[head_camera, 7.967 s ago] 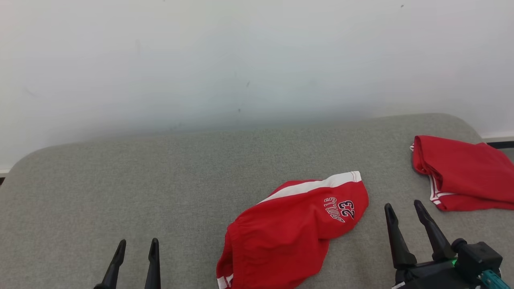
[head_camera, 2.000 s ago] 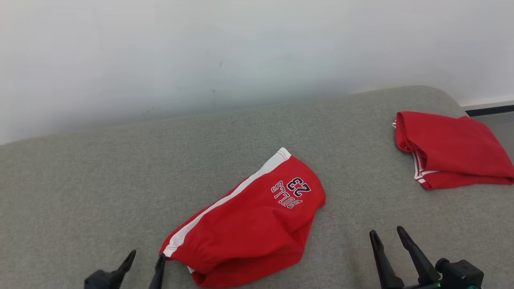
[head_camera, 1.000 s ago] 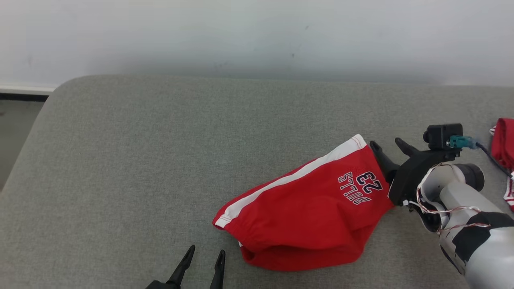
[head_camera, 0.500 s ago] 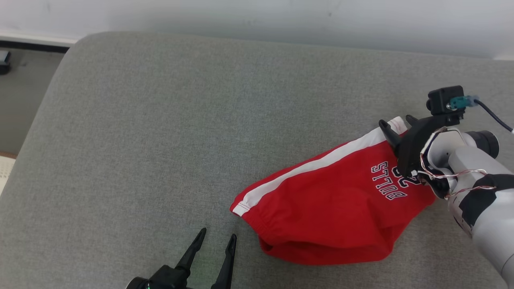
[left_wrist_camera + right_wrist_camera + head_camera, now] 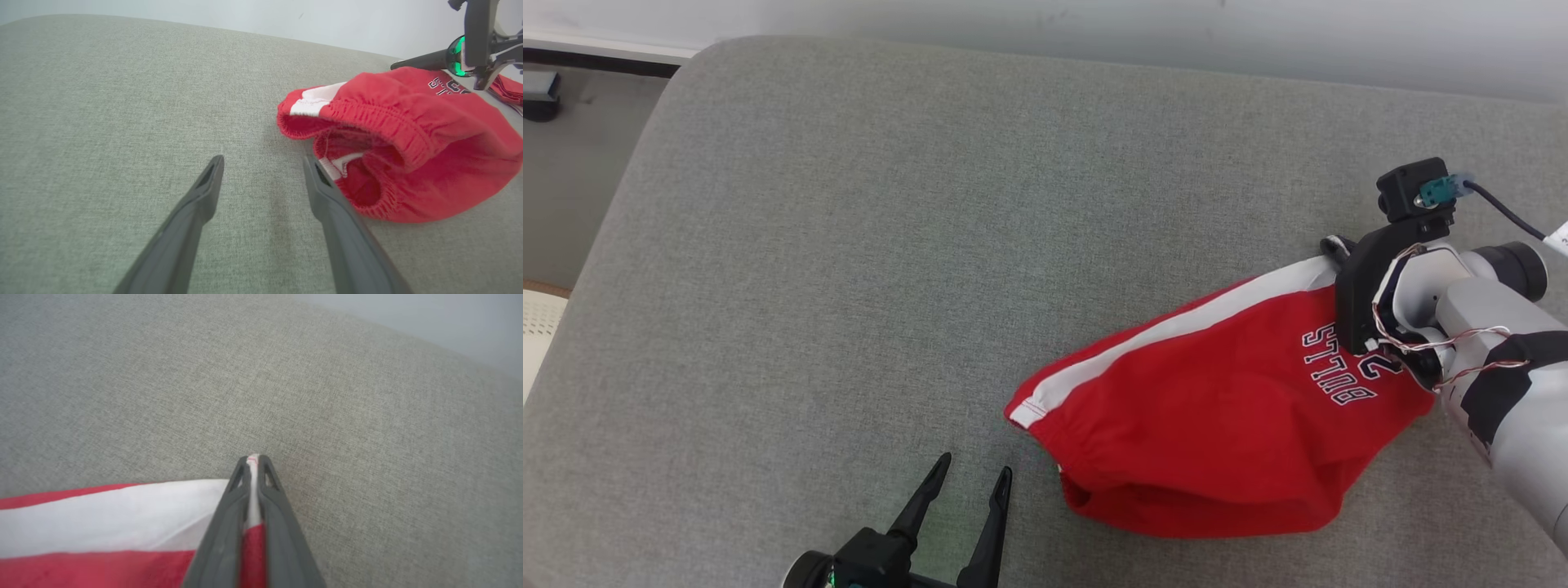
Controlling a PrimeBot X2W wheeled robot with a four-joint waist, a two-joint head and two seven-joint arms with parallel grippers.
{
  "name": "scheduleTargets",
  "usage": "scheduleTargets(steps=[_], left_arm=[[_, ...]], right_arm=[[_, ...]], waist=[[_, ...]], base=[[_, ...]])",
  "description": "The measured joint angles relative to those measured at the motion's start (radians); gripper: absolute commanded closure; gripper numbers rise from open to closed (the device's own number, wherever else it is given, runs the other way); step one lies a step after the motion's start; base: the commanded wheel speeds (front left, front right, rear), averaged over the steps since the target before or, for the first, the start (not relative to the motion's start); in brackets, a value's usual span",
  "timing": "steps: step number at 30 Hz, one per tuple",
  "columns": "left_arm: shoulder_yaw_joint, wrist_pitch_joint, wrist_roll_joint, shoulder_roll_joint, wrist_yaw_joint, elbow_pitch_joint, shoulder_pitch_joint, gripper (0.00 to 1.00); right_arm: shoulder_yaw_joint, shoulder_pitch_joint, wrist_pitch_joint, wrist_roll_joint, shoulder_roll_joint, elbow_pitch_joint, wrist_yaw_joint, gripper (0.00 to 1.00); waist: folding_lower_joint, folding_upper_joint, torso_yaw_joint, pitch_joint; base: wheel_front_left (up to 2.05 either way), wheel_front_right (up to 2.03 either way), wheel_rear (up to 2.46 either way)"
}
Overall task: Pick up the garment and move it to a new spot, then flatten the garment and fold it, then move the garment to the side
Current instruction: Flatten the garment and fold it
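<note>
- At the right gripper [image 5: 253, 460]: fingers pressed together, pinching the white-striped hem corner of the red shorts [image 5: 1201, 408].
- At the left gripper [image 5: 263, 159]: fingers spread apart, holding nothing, just beside the open elastic waistband.
- For the red shorts: crumpled on the grey cushion [image 5: 849, 245], right of centre in the head view, with the "BULLS" print next to the right gripper.
</note>
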Motion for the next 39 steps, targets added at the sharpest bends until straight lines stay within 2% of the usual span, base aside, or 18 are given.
scheduleTargets(steps=[11,13,16,19,21,25,28,35,39], left_arm=[[0.038,0.000,0.000,0.006,0.016,-0.016,0.022,0.00],[0.057,0.000,-0.030,-0.004,0.007,-0.029,0.024,0.00],[0.105,0.011,-0.140,-0.038,-0.026,-0.044,0.031,0.00],[0.147,0.080,-0.240,-0.052,-0.053,-0.042,0.007,0.00],[0.161,0.111,-0.266,-0.051,-0.060,-0.037,-0.013,0.00],[0.202,0.240,-0.335,-0.021,-0.068,-0.014,-0.106,0.00],[0.228,0.330,-0.370,0.016,-0.053,0.005,-0.152,0.00],[0.237,0.499,-0.504,-0.002,-0.042,-0.045,-0.162,0.00],[0.254,0.585,-0.579,-0.009,-0.009,-0.102,-0.149,0.00]], right_arm=[[0.041,0.003,-0.200,0.000,-0.023,0.004,0.000,1.00],[0.045,0.013,-0.231,0.000,-0.023,-0.003,0.000,1.00],[0.055,0.036,-0.256,0.000,-0.017,-0.017,0.000,1.00],[0.062,0.044,-0.273,-0.001,-0.006,-0.020,0.000,1.00],[0.064,0.044,-0.275,-0.001,-0.002,-0.021,0.000,1.00],[0.072,0.047,-0.281,-0.004,0.024,-0.020,0.000,1.00],[0.076,0.045,-0.283,-0.008,0.041,-0.020,0.000,1.00],[0.083,0.036,-0.286,-0.010,0.062,-0.014,0.000,1.00],[0.086,0.034,-0.287,-0.011,0.066,-0.010,0.000,1.00]], waist=[[0.0000,0.0000,-0.047,-0.015],[-0.0001,0.0000,-0.061,-0.020],[-0.0001,0.0000,-0.086,-0.028],[-0.0001,-0.0001,-0.110,-0.036],[-0.0001,-0.0001,-0.118,-0.039],[-0.0001,0.0000,-0.146,-0.049],[-0.0001,-0.0001,-0.166,-0.052],[-0.0001,0.0000,-0.199,-0.043],[-0.0001,-0.0001,-0.200,-0.045]], base=[[0.00,0.00,0.00],[0.00,0.00,0.00],[0.00,0.00,0.00],[0.00,0.00,0.00],[0.00,0.00,0.00],[0.00,0.00,0.00],[0.00,0.00,0.00],[0.00,0.00,0.00],[0.00,0.00,0.00]])
